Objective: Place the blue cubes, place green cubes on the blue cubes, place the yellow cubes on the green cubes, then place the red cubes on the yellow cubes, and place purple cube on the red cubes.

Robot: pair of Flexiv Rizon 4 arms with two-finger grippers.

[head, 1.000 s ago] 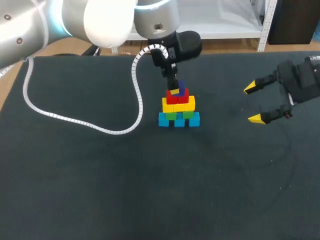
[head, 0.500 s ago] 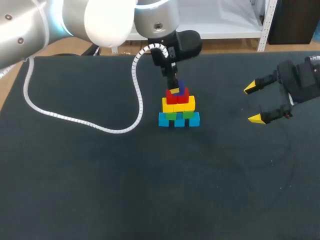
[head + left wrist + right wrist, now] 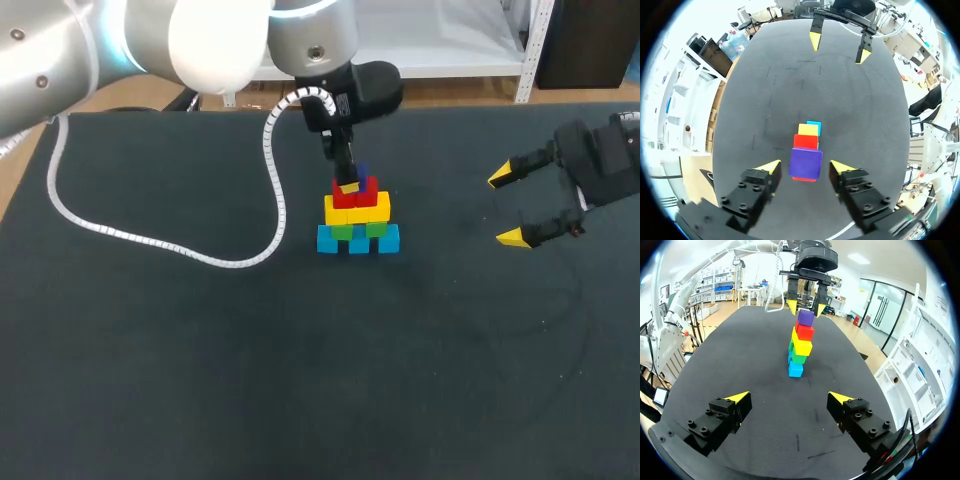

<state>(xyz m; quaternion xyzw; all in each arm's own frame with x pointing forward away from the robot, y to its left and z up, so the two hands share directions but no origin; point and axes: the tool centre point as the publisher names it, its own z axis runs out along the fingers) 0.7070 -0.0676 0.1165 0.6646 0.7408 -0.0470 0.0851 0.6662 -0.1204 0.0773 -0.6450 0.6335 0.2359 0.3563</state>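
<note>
The left gripper [image 3: 348,184], a black two-fingered tool with bright yellow tips, is hanging right over the small solid purple cube [image 3: 362,172] at the top of a stepped stack near the far middle of the dark cloth-covered table [image 3: 300,380]. In the left wrist view the left gripper [image 3: 805,166] is spreading its fingers to either side of the purple cube [image 3: 806,163], and a thin strip of table is showing between each tip and the cube, so nothing is being pinched.

The purple cube is sitting on the glossy red cubes [image 3: 356,195], which are resting on the bright yellow cubes [image 3: 357,209]. Those are lying on the green cubes [image 3: 358,230], and the light blue cubes [image 3: 358,241] are forming the bottom row on the cloth.

The right gripper [image 3: 505,207], of the same black and yellow make, is hovering well apart from the stack by the table's right side, with its fingers spread wide and holding nothing. From its wrist view the right gripper [image 3: 789,398] is pointing toward the stack, where the purple cube [image 3: 805,317] is showing just under the left gripper [image 3: 806,306].

A white coiled cable [image 3: 150,240] from the left arm is trailing across the table's left part.
</note>
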